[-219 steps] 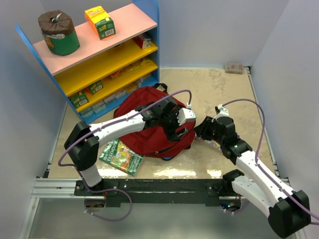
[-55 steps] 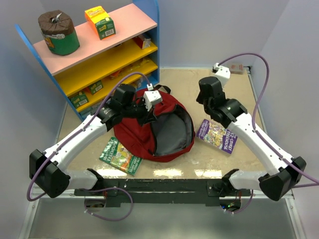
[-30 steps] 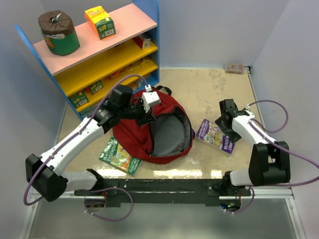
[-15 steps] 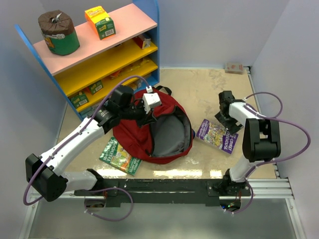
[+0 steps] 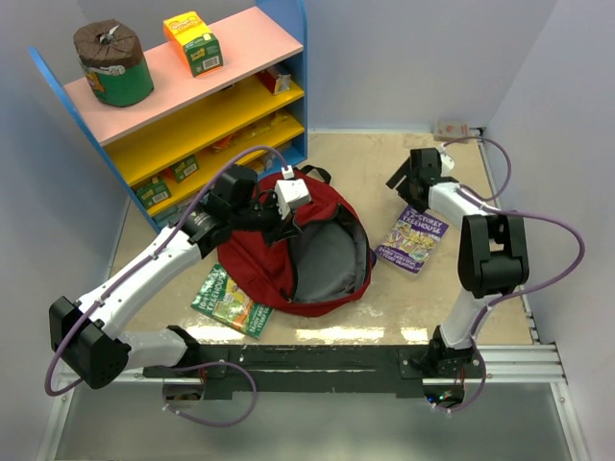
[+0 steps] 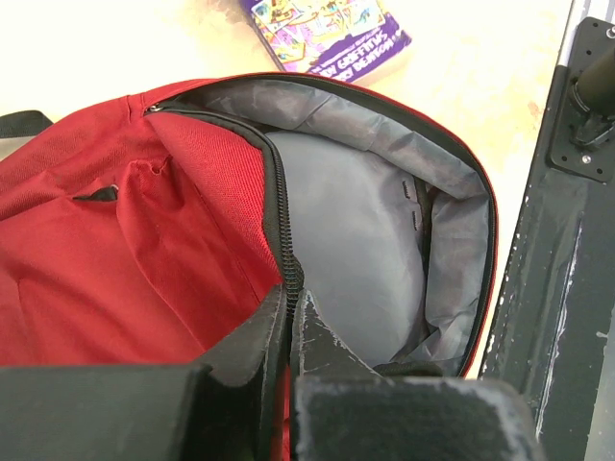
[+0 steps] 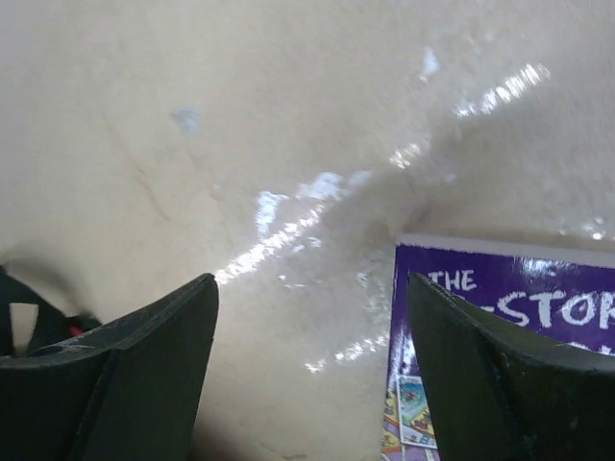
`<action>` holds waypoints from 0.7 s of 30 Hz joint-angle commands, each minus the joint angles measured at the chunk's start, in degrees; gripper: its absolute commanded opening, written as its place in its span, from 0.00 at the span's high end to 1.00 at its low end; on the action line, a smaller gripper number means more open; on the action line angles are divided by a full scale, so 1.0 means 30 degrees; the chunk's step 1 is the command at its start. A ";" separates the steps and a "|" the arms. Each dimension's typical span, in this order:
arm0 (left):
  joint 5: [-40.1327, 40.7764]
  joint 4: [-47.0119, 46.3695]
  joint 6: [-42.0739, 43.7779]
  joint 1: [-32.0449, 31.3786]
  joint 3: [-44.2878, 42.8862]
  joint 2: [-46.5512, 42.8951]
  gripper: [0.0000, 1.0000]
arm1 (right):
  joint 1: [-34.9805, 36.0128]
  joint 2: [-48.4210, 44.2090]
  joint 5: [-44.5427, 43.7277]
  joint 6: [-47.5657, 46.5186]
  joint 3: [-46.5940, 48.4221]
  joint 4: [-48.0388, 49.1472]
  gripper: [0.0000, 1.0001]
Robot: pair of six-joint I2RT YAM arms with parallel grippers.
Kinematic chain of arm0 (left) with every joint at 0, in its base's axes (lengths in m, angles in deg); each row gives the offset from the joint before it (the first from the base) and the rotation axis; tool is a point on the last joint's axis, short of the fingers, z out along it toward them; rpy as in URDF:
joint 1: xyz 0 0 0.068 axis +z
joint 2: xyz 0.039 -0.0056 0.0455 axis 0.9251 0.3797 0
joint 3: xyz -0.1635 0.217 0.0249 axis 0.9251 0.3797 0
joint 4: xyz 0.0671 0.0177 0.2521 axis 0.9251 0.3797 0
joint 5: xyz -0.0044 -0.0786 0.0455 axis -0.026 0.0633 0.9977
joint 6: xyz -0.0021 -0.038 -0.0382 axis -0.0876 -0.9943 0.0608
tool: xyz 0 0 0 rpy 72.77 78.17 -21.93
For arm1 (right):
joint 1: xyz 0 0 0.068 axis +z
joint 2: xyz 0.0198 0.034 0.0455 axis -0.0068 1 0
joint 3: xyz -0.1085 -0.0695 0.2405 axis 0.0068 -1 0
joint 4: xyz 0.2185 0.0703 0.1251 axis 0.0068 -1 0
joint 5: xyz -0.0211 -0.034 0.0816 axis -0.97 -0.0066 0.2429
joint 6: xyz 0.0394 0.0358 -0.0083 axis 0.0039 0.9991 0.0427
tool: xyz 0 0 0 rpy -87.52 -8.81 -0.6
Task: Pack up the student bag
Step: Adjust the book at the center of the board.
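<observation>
Left pincer (image 6: 290, 298): jaws nearly closed, pinching zipper edge at mouth of student bag (image 6: 115, 259); mouth gapes, grey lining showing. Left arm stretched diagonally from near-left base to bag's far-left rim. Right pincer (image 7: 309, 288): jaws wide apart, low over tabletop (image 7: 240, 115), at far corner of purple book (image 7: 500, 317). Right arm folded sharply, forearm reaching away. Bag lies mid-tabletop, just left of book.
</observation>
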 commanded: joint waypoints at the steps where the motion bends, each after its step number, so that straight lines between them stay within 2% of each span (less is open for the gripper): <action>1: -0.0122 -0.0488 0.0357 -0.0081 -0.0531 -0.0435 0.96 | 0.0050 -0.0962 0.0438 -0.2205 0.1858 0.0602 0.16; 6: -0.0005 -0.0254 0.0619 -0.0081 -0.0355 -0.0551 0.96 | 0.0021 -0.3299 -0.2053 -0.2848 0.0954 -0.1803 0.06; 13: -0.0151 -0.0253 0.0445 -0.0110 -0.0530 -0.0435 0.96 | -0.0096 -0.6346 -0.2698 -0.2471 -0.1475 -0.5084 0.03; 17: -0.0414 -0.0341 0.0445 -0.0111 -0.0618 -0.0347 0.96 | -0.0183 -0.7875 -0.3315 -0.1973 -0.3002 -0.5732 0.03; 21: -0.0503 -0.0283 0.0444 -0.0140 -0.0764 -0.0142 0.95 | -0.0652 -0.6885 -0.2849 -0.2031 -0.3267 -0.5938 0.01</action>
